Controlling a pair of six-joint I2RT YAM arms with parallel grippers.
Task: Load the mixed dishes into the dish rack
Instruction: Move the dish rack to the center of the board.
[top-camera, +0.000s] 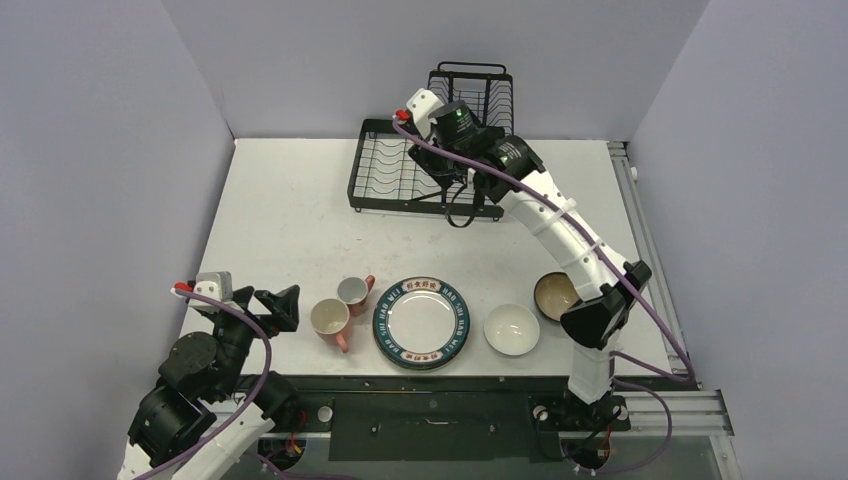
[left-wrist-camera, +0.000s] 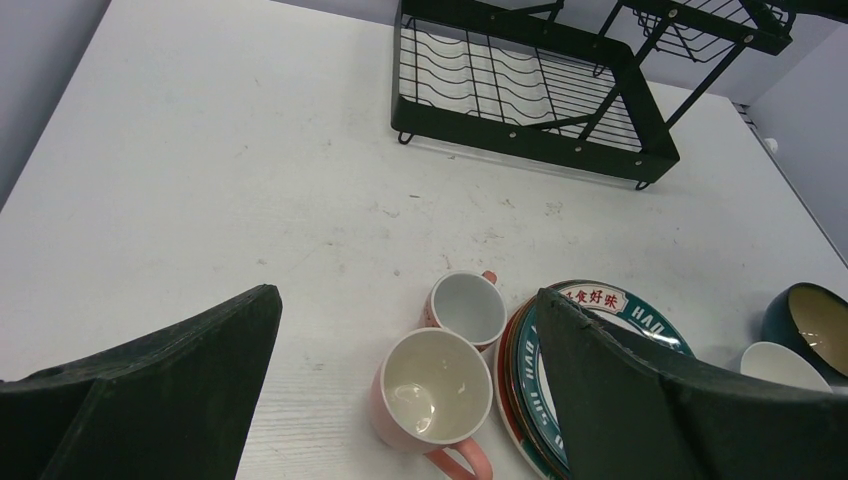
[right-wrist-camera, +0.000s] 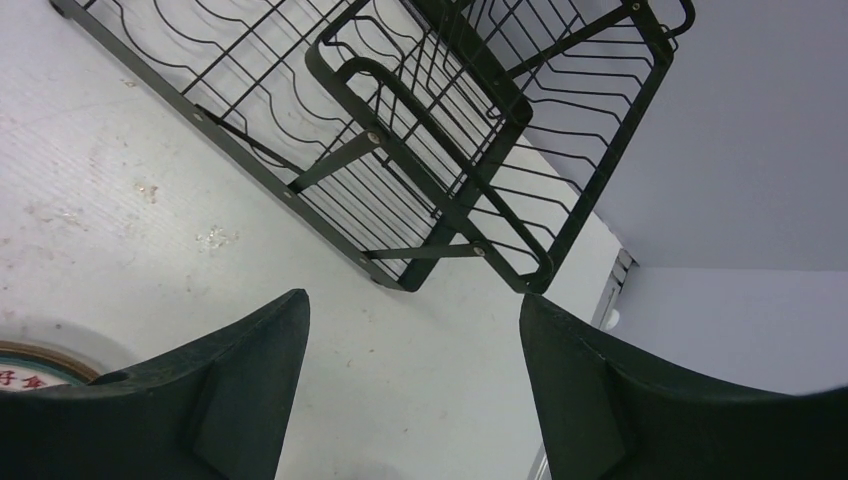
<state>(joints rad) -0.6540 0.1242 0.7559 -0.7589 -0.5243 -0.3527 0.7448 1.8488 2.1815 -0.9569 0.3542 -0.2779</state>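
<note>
Left gripper (top-camera: 285, 308): jaws wide, empty, well above the worktop (top-camera: 280, 220), facing the 2 pink mugs (top-camera: 331, 318) just beside it. Probably waiting.

Mugs upright, close together, just beside the plate stack (top-camera: 421, 321), which has the lettered green-rimmed plate on top.

Dish rack (top-camera: 385, 165) at rear centre, no dish in it.

Right gripper (right-wrist-camera: 412, 300): jaws wide, empty, moving near the rack's front edge. Likely on its way to a grasp.

White bowl (top-camera: 511, 329) and dark bowl (top-camera: 553, 293) upright near the right arm, not yet loaded.
</note>
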